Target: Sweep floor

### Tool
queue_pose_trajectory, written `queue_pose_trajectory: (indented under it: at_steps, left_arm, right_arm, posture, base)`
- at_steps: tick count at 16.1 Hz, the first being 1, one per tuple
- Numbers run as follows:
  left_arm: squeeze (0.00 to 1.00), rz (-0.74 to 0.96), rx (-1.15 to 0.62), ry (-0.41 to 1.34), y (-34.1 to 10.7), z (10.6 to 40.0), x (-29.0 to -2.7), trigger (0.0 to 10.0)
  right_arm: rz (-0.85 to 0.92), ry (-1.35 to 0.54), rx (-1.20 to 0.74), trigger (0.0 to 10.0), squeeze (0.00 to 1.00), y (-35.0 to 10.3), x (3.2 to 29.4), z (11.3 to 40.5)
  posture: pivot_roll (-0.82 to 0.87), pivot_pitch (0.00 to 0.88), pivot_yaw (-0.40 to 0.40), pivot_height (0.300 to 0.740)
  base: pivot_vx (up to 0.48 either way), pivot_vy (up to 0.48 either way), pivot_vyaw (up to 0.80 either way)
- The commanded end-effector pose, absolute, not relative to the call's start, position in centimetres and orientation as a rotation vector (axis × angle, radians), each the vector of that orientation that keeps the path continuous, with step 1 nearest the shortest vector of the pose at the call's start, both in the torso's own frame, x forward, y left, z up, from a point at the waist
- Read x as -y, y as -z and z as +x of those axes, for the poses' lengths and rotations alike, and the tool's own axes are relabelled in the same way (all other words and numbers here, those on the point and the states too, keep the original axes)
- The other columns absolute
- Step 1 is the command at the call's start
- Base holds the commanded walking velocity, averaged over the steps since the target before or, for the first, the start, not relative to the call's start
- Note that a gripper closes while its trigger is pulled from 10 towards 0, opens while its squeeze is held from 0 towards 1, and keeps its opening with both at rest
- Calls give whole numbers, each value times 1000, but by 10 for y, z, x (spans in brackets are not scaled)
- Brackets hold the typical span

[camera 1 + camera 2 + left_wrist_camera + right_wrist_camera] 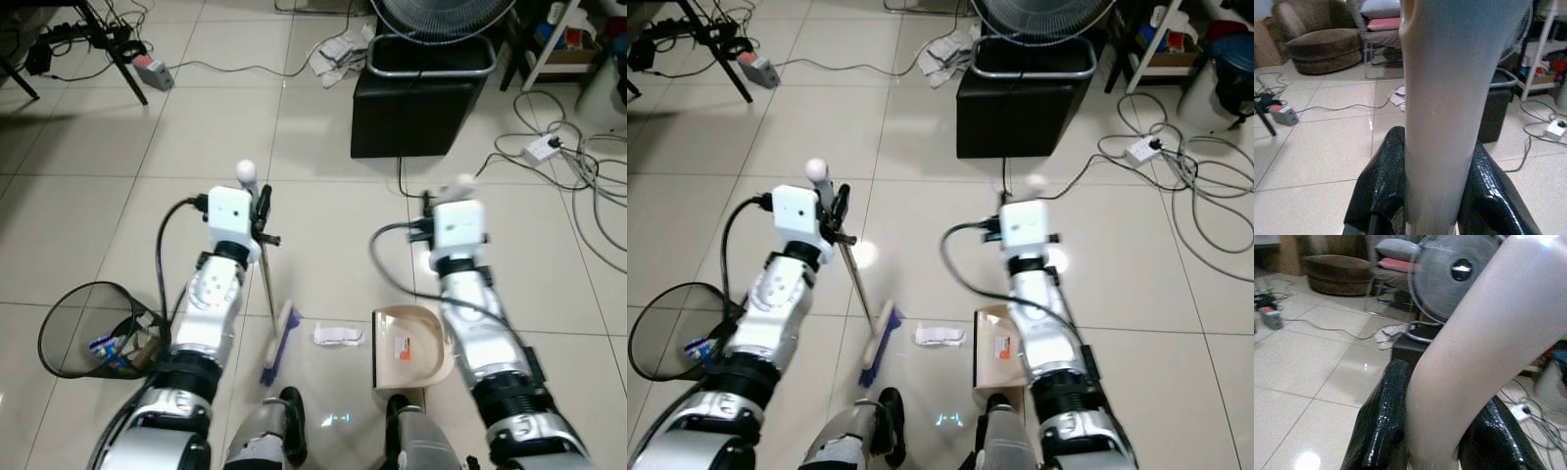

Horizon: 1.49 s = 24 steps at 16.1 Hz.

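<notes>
My left gripper (1435, 161) is shut on the pale broom handle (1444, 88), which runs between its black fingers (1378, 188). The broom (266, 284) slants down to its blue-bristled head (278, 345) on the tiles between my arms. A crumpled white paper scrap (338, 336) lies just right of the head. Right of it the beige dustpan (409, 348) rests on the floor with its mouth toward the scrap. My right gripper (1442, 421) is shut on the dustpan's pale upright handle (1484, 333), whose knob (462, 183) shows above the wrist.
A black mesh wastebasket (59, 328) with rubbish stands at my left. Ahead is a black bin (416, 108) under a standing fan (441, 18). Cables and a power strip (541, 149) lie at the right, a tripod (108, 44) and crumpled papers (338, 54) farther back.
</notes>
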<state>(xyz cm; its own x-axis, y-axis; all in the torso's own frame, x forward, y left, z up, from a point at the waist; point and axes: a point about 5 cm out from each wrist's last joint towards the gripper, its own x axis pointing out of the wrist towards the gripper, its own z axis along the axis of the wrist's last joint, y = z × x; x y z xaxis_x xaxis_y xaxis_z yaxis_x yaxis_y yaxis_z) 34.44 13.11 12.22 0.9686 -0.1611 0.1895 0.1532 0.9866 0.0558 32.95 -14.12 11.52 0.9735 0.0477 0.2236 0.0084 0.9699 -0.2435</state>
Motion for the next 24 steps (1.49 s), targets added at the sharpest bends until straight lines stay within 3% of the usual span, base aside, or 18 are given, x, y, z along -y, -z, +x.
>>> queue_pose_trajectory:
  at_steps: [1, 6, 10, 12, 15, 19, 21, 24]
  left_arm:
    - [0, 2, 148, 131, -111, 343, -130, 10000]
    - [0, -352, 180, 285, -122, 344, -91, 10000]
    - [0, -462, 242, 322, -141, 351, -91, 10000]
    - [0, -365, 312, 403, -157, 355, -98, 10000]
    - [0, -80, 476, 567, -193, 356, -116, 10000]
    - [0, 79, 525, 625, -215, 359, -141, 10000]
    - [0, 149, 434, 411, -207, 367, -181, 10000]
    - [0, 178, 287, 301, -185, 367, -198, 10000]
  right_arm:
    - [-234, -46, 222, 10000, 0, -109, 132, 327]
    - [-165, -18, 235, 10000, 0, -109, 131, 328]
    - [-118, 41, 240, 10000, 0, -108, 146, 328]
    - [-89, 64, 254, 10000, 0, -110, 154, 325]
    - [-47, 98, 259, 10000, 0, -109, 165, 320]
    - [-2, 129, 254, 10000, 0, -107, 172, 319]
    - [106, 145, 302, 10000, 0, -127, 175, 323]
    - [117, 158, 356, 10000, 0, -145, 178, 324]
  posture:
    - [29, 333, 102, 740]
    - [19, 297, 109, 740]
    - [13, 257, 110, 740]
    - [8, 231, 111, 740]
    - [14, 194, 110, 740]
    - [13, 160, 113, 740]
    - [7, 133, 113, 740]
    - [-8, 121, 111, 740]
  base:
    - [0, 0, 0]
    - [0, 0, 0]
    - [0, 0, 0]
    - [0, 0, 0]
    - [0, 0, 0]
    - [0, 0, 0]
    - [0, 0, 0]
    - [0, 0, 0]
